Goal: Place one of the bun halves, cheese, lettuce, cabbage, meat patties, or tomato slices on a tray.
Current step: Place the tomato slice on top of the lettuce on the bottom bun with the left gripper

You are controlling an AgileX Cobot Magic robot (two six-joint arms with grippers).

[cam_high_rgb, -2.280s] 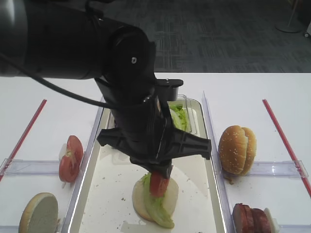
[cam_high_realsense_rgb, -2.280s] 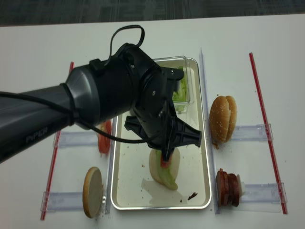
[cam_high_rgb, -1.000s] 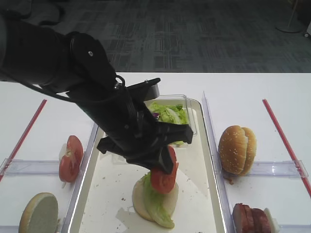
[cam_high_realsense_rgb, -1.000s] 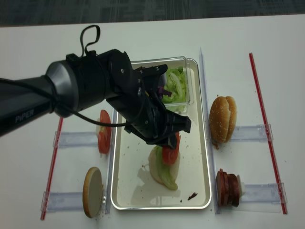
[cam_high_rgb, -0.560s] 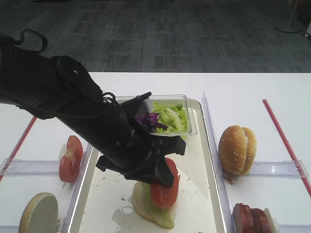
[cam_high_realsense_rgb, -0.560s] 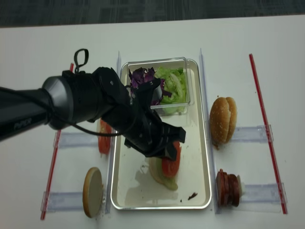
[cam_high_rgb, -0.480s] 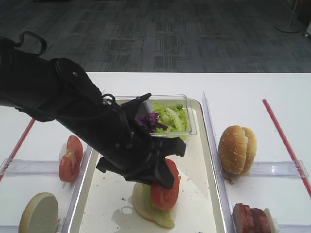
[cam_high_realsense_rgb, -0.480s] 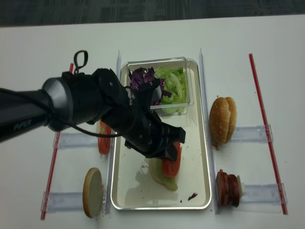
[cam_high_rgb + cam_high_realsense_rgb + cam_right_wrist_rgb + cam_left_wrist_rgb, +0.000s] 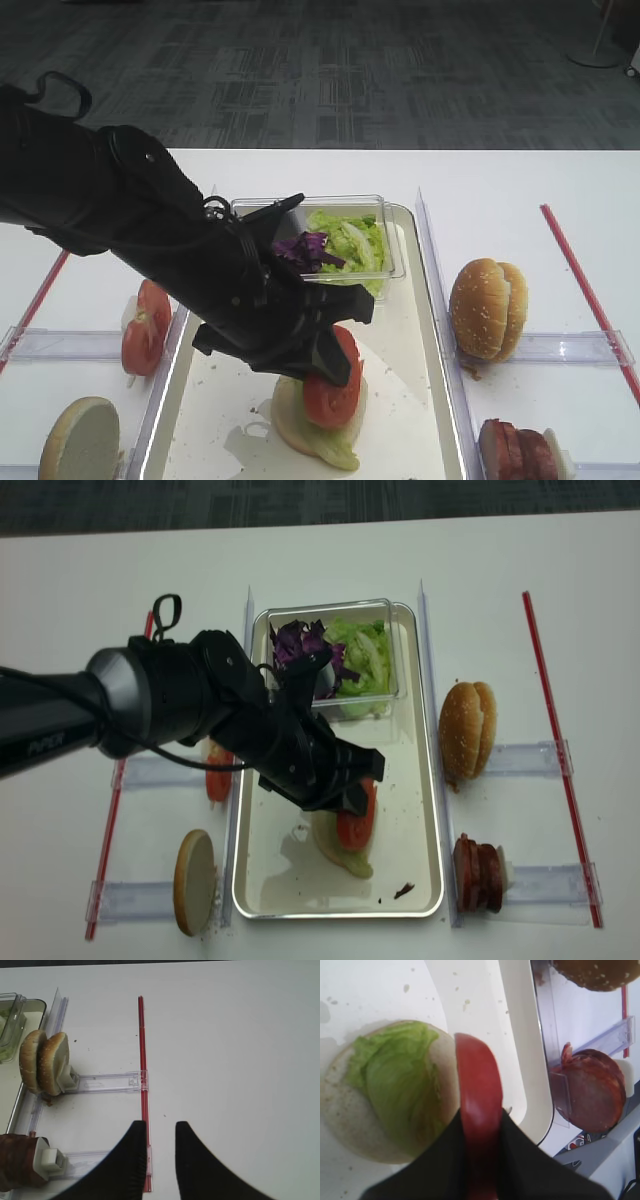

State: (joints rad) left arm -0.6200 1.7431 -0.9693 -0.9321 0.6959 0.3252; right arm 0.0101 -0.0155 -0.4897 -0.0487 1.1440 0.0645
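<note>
Left pincer (image 9: 481, 1160) clamped on tomato slice (image 9: 477, 1105) over lettuce (image 9: 400, 1095) and bun (image 9: 340, 1110); soft, wet, slippery, best pinched gently at rim.

A matt black left arm (image 9: 150, 705) is showing grey "PIPER" lettering, a thin black cable (image 9: 165, 608) looping behind its pincer

The tray (image 9: 434, 330) is silvery metal with a dull, crumb-flecked pale floor. The tub (image 9: 392, 240) and the racks (image 9: 107, 1081) are clear glossy plastic. The left arm (image 9: 150, 700) is matt black. The tomato slice (image 9: 479, 1110) looks smooth and moist; the bun crusts (image 9: 482, 305) are seeded and slightly shiny.
</note>
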